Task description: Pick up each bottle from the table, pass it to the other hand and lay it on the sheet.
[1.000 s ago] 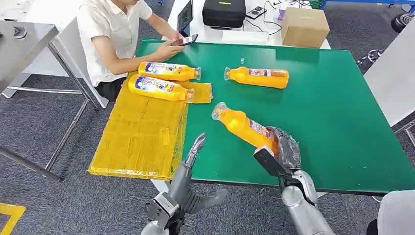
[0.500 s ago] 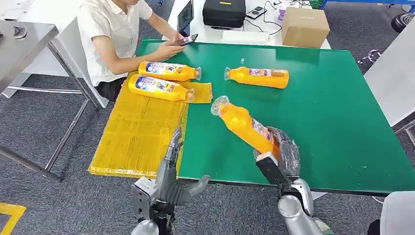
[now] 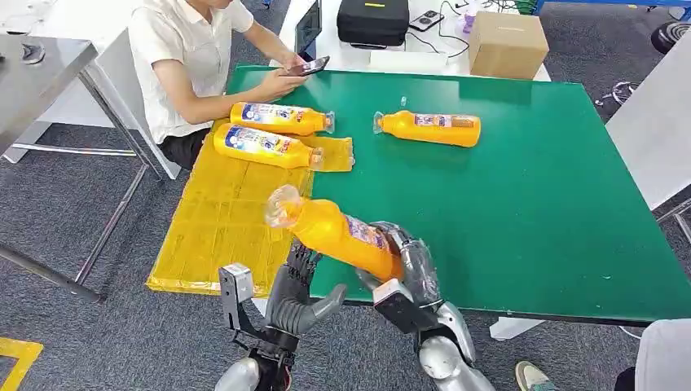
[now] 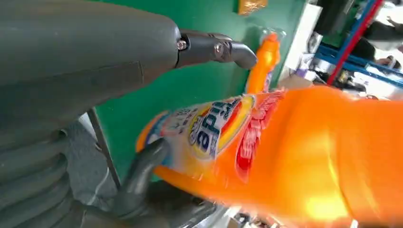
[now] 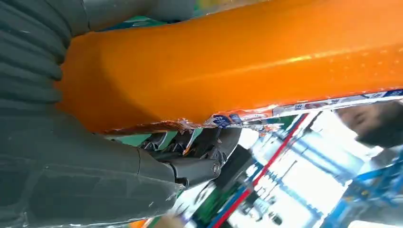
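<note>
The orange bottle [image 3: 338, 232] is held by its base end in the right hand [image 3: 405, 273], raised clear of the green table [image 3: 530, 204], neck tilted out toward the yellow sheet [image 3: 228, 220]. The left hand [image 3: 295, 289] is spread beneath it, fingers apart, nothing gripped; contact cannot be told. The handover is judged at risk: with the grip so far back, the long neck end could dip or swing if the right hand were loosened before a firm left grip. A smooth wall could slide. Two bottles [image 3: 265, 145] are laid on the sheet, one bottle [image 3: 430, 128] on the table.
</note>
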You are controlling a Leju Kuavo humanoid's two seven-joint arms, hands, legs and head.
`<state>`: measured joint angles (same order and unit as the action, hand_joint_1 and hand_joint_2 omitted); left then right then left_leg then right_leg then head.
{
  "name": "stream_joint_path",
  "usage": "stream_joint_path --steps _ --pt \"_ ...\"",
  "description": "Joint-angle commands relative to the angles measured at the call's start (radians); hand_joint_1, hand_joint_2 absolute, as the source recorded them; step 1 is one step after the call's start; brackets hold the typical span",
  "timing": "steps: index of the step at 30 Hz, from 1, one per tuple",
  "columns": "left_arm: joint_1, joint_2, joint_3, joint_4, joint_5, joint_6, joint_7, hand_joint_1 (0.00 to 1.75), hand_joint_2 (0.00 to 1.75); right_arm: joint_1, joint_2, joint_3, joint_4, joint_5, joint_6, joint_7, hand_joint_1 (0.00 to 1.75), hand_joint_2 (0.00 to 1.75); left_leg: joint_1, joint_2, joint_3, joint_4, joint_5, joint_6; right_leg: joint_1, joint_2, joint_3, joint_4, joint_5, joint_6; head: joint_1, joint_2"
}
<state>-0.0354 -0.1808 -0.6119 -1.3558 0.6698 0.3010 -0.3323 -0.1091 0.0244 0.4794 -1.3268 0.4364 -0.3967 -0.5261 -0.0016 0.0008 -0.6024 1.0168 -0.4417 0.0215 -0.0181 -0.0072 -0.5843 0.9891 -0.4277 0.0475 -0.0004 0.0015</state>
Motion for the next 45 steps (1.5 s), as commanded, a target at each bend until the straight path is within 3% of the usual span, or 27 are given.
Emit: stream_joint_path --steps 1,8,10,12,14,15,16,17,23,24,26,28,29,30,31,45 --pt "-0.04 -0.002 -0.003 0.078 0.02 0.002 0.003 0.0 1.75 -0.037 -0.015 0.089 -0.005 -0.021 0.003 0.001 1.34 1.75 0.001 0.001 0.003 -0.001 -0.001 -0.001 0.001 0.001 0.003 -0.001 0.0 -0.002 0.0 0.0" --pt "-0.079 -0.024 0.016 0.028 0.003 0.029 -0.102 0.0 1.75 -0.048 -0.01 0.145 0.038 -0.041 0.041 0.002 1.36 1.75 0.001 0.0 0.001 0.0 0.0 -0.001 0.001 0.0 0.001 0.0 0.0 -0.001 0.0 0.0" --pt "-0.08 -0.033 0.034 0.001 0.006 0.041 -0.129 0.0 1.75 -0.058 -0.011 0.179 0.064 -0.033 0.071 0.013 1.27 1.75 0.001 0.001 0.001 0.0 -0.001 -0.001 0.001 0.002 0.001 0.0 0.0 -0.002 0.0 0.0" --pt "-0.072 -0.036 0.052 -0.021 0.063 0.012 -0.106 0.0 1.75 -0.061 -0.015 0.2 0.087 -0.04 0.099 0.02 1.45 1.75 0.001 0.002 0.003 0.0 -0.001 -0.001 0.001 0.002 0.003 -0.001 0.0 -0.002 0.0 0.0" --pt "-0.065 -0.033 0.059 -0.032 0.054 0.012 -0.139 0.0 1.75 -0.055 -0.016 0.2 0.09 -0.067 0.128 0.027 1.48 1.75 0.001 0.002 0.004 0.0 -0.001 -0.002 0.002 0.003 0.003 -0.001 0.0 -0.003 0.0 0.0" --pt "-0.065 -0.032 0.064 -0.035 0.026 0.04 -0.171 0.12 1.75 -0.049 -0.019 0.203 0.087 -0.072 0.143 0.033 1.45 1.75 0.001 0.001 0.003 -0.001 -0.001 -0.001 0.001 0.001 0.003 -0.001 0.0 -0.002 0.0 0.0" --pt "-0.066 -0.03 0.064 -0.038 0.026 0.04 -0.171 1.64 1.75 -0.048 -0.022 0.208 0.088 -0.075 0.154 0.036 1.47 1.75 0.001 0.001 0.002 -0.001 -0.001 -0.001 0.001 0.001 0.003 -0.001 0.0 -0.002 0.0 0.0" --pt "-0.068 -0.027 0.068 -0.043 0.023 0.042 -0.175 1.75 1.75 -0.043 -0.022 0.215 0.09 -0.091 0.181 0.04 1.47 1.75 0.001 0.0 0.002 -0.001 0.0 -0.001 0.001 0.001 0.002 -0.001 0.0 -0.001 0.0 0.0" --pt "-0.064 -0.024 0.072 -0.073 0.011 0.018 -0.197 1.75 1.75 -0.043 -0.014 0.233 0.13 -0.102 0.22 0.041 1.47 1.75 0.001 0.0 0.002 -0.001 0.0 -0.001 0.001 0.0 0.002 -0.001 0.0 -0.002 0.0 0.0" --pt "-0.064 -0.024 0.07 -0.073 0.01 0.016 -0.197 1.75 1.75 -0.044 -0.014 0.233 0.131 -0.102 0.22 0.041 1.4 1.75 0.002 -0.001 0.004 -0.001 -0.001 -0.002 0.002 0.0 0.004 -0.002 0.0 -0.002 0.0 0.0" --pt "-0.063 -0.023 0.069 -0.071 0.023 -0.001 -0.182 1.75 1.75 -0.047 -0.012 0.231 0.126 -0.108 0.226 0.037 1.08 1.75 0.001 -0.001 0.002 -0.001 0.0 -0.001 0.001 -0.001 0.002 -0.001 0.0 -0.002 0.0 0.0" --pt "-0.062 -0.021 0.07 -0.07 0.024 -0.002 -0.181 1.75 1.75 -0.048 -0.011 0.23 0.124 -0.108 0.226 0.037 1.08 1.75 0.001 -0.001 0.003 -0.001 0.0 -0.001 0.001 -0.001 0.003 -0.001 0.0 -0.002 0.0 0.0" --pt "-0.062 -0.021 0.07 -0.07 0.024 -0.002 -0.181 1.75 1.75 -0.048 -0.011 0.23 0.124 -0.108 0.226 0.037 0.51 1.75 0.001 0.0 0.002 -0.001 0.0 -0.001 0.001 0.0 0.002 -0.001 0.0 -0.002 0.0 0.0" --pt "-0.058 -0.021 0.073 -0.066 0.051 -0.025 -0.156 1.75 1.75 -0.047 -0.011 0.226 0.115 -0.115 0.233 0.038 0.09 1.75 0.002 -0.001 0.004 -0.001 -0.001 -0.002 0.002 -0.001 0.004 -0.002 -0.001 -0.002 0.0 0.0" --pt "-0.054 -0.021 0.08 -0.062 0.064 -0.031 -0.144 1.75 1.75 -0.044 -0.007 0.22 0.112 -0.121 0.233 0.04 0.0 1.75 0.001 -0.001 0.003 -0.001 0.0 -0.001 0.001 -0.001 0.003 -0.001 -0.001 -0.002 0.0 0.0" --pt "-0.075 -0.013 0.123 -0.02 -0.022 0.117 -0.162 1.75 1.75 0.015 0.02 0.176 0.108 -0.11 0.125 0.011 0.0 1.75 0.0 0.0 0.001 -0.001 0.0 -0.001 0.0 0.0 0.001 -0.001 0.0 -0.001 0.0 0.0"
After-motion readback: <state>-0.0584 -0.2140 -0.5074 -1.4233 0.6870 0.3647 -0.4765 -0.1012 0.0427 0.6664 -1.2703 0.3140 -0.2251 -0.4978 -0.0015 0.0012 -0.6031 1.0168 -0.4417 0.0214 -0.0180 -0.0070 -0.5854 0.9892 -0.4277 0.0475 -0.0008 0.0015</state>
